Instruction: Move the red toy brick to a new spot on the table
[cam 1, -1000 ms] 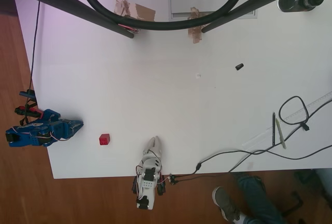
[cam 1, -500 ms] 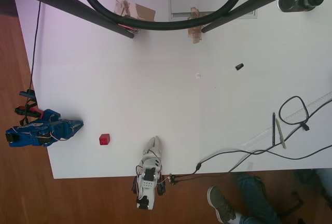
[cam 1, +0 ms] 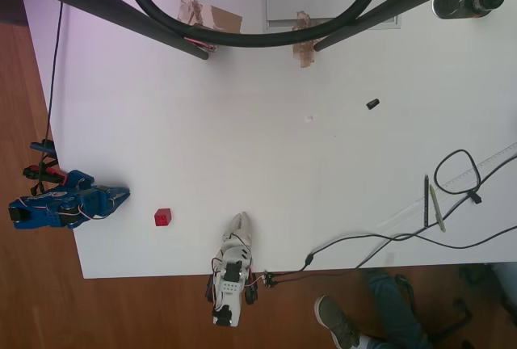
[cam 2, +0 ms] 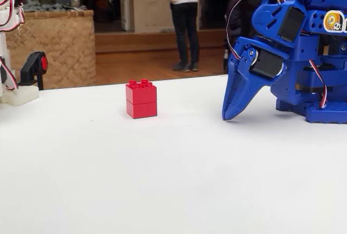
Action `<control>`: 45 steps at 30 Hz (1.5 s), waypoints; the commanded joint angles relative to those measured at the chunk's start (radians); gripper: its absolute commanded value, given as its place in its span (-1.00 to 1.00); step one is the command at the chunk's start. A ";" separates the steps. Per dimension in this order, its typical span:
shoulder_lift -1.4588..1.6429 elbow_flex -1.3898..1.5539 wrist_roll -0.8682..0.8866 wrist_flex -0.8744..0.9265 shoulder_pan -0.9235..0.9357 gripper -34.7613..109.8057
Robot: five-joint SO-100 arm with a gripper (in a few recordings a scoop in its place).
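Status unchanged: red toy brick (cam 2: 141, 99) unmoved on table (cam 2: 162, 180), blue gripper (cam 2: 230, 116) idle beside it, fingers seemingly closed, empty; task unstarted.

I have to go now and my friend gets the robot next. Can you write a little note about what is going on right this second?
Tool: the blue arm's tool is folded down with its tip near the table, holding nothing. Its fingers look shut in the fixed view.

Brick: the red toy brick stands upright on the table, apart from the tool, to the tool's left in the fixed view. In the overhead view the brick sits near the table's bottom-left edge, just right of the tool.

Done: nothing yet, the brick is untouched.

Left: open the tool, reach over, grab the brick, carry it to another bare spot on the table, let go.
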 commanded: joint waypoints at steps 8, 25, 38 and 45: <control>0.032 0.032 0.017 -0.012 -0.006 -0.52; -0.713 -0.522 -0.120 -0.477 0.080 -0.52; -1.180 -0.910 -0.316 -0.767 0.239 -0.26; -1.224 -0.827 -0.506 -0.930 0.347 -0.12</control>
